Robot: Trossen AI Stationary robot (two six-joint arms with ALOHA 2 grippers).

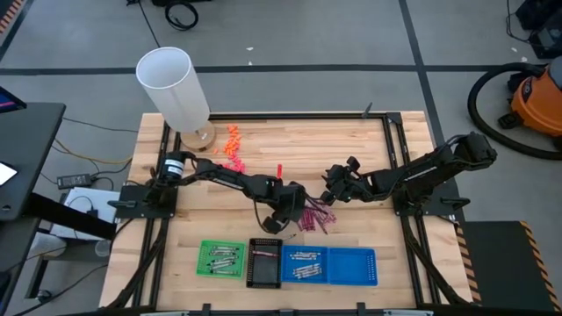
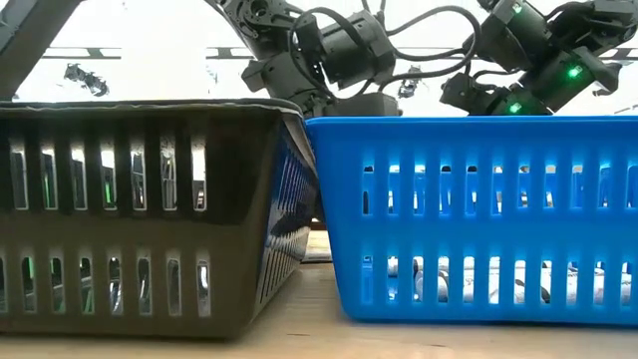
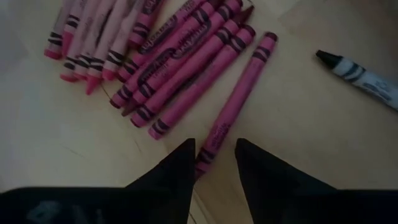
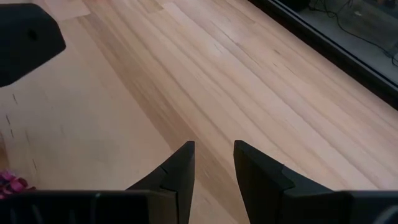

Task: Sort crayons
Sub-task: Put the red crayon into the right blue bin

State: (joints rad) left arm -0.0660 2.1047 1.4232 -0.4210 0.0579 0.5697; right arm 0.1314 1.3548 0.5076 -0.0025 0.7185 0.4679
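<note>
A heap of magenta crayons lies on the wooden table, right of centre. One magenta crayon lies apart at the heap's edge. My left gripper is open and points steeply down, its fingertips on either side of this crayon's end without visibly touching it. A grey crayon with a dark tip lies alone nearby. My right gripper is open over bare wood, right of the heap. It holds nothing.
Along the near edge stand a green tray, a black basket and a blue basket holding grey crayons. A white cylinder and small orange lumps are at the far left. A single red piece is attached to my left arm.
</note>
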